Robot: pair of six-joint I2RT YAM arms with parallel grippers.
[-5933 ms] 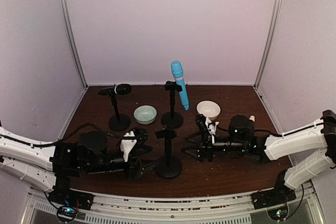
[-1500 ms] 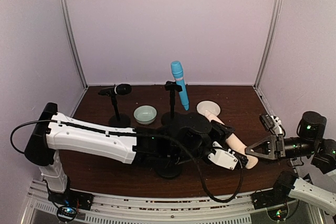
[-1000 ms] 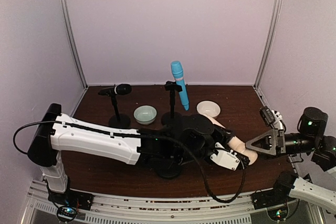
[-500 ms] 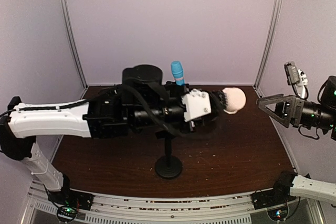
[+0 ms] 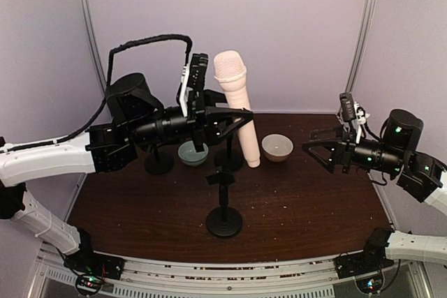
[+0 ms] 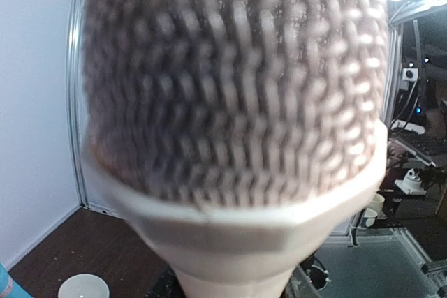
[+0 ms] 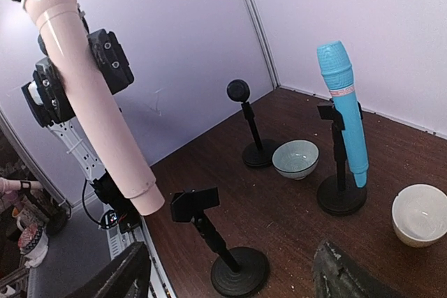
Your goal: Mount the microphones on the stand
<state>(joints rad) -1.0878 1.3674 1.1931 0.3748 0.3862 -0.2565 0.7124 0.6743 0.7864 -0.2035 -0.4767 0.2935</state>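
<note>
My left gripper (image 5: 234, 118) is raised above the back of the table and shut on the cream-beige microphone (image 5: 237, 113), which stands nearly upright with its head on top. That mesh head (image 6: 230, 82) fills the left wrist view and hides the fingers. The light blue microphone (image 7: 343, 106) sits clipped in the back stand (image 7: 341, 197). The black microphone (image 7: 237, 91) rests on the far left stand. The front stand (image 5: 223, 204) has a bare clip (image 7: 195, 204). My right gripper (image 5: 325, 148) hovers open over the right side with nothing in it, its fingers (image 7: 112, 277) wide apart.
A pale green bowl (image 5: 193, 153) lies between the two back stands and a cream bowl (image 5: 277, 146) lies right of the blue microphone's stand. Purple walls close in the table at the back and both sides. In the top view the left arm hides the black and blue microphones.
The left arm has swung back to the left and turned the cream-beige microphone from lying level to nearly upright. The right gripper has dropped and moved left.
</note>
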